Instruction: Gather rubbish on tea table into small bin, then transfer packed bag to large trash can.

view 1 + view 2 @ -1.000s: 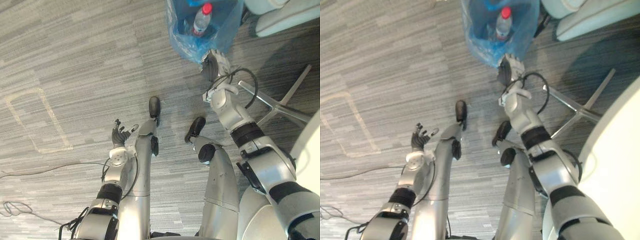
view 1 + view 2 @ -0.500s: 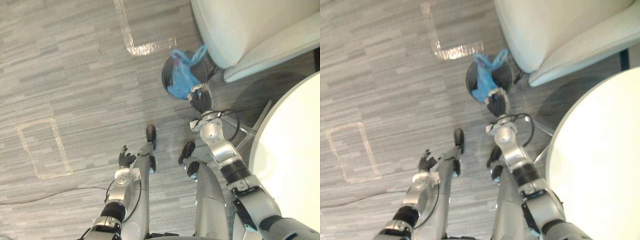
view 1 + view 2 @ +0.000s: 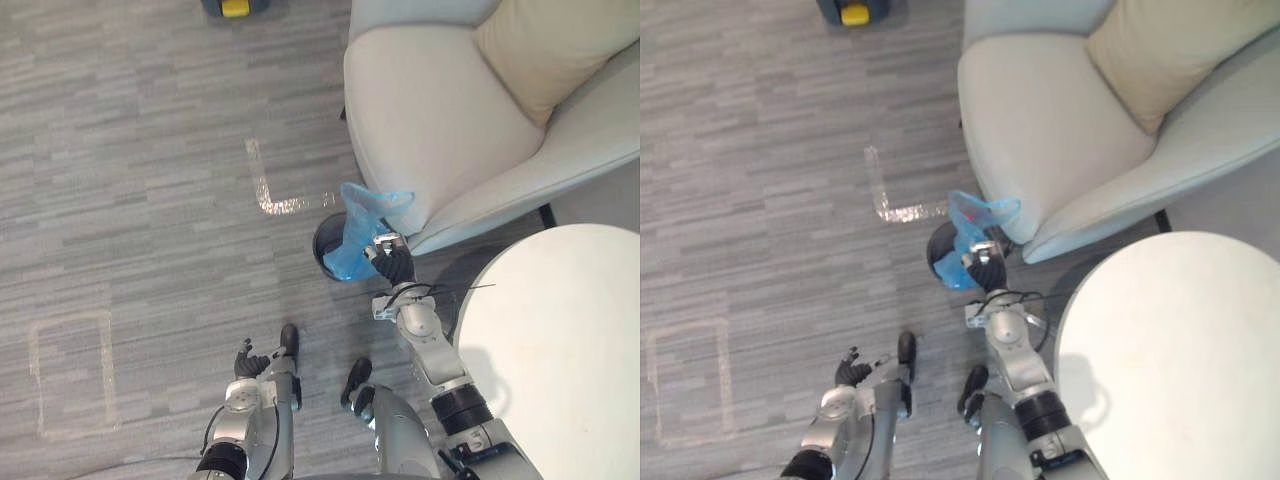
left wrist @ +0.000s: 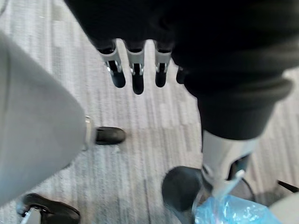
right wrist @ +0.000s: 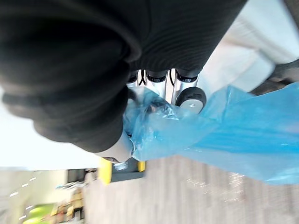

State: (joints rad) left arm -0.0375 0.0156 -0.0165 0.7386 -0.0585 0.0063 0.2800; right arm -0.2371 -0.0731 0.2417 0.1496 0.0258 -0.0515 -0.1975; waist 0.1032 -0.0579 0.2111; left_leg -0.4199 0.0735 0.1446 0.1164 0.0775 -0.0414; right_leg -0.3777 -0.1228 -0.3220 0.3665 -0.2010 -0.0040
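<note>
A blue plastic bag (image 3: 358, 232) rises out of the small black bin (image 3: 324, 250) on the floor beside the armchair. Its lower part is still inside the bin's rim and its top is pulled up. My right hand (image 3: 394, 266) is shut on the bag's upper edge. In the right wrist view its fingers (image 5: 183, 91) curl round bunched blue plastic (image 5: 210, 135). My left hand (image 3: 246, 359) hangs low on my left, apart from the bag, with straight fingers (image 4: 135, 74) and nothing in it. What the bag holds is hidden.
A pale armchair (image 3: 440, 120) with a beige cushion (image 3: 545, 45) stands just behind the bin. The round white table (image 3: 550, 345) is at my right. Tape marks (image 3: 270, 190) lie on the grey carpet, and a yellow and dark grey object (image 3: 230, 7) sits at the far edge.
The camera has moved, so the chair and table now show and the bin looks smaller. My right hand keeps its hold and the bag's top now stands higher above the bin.
</note>
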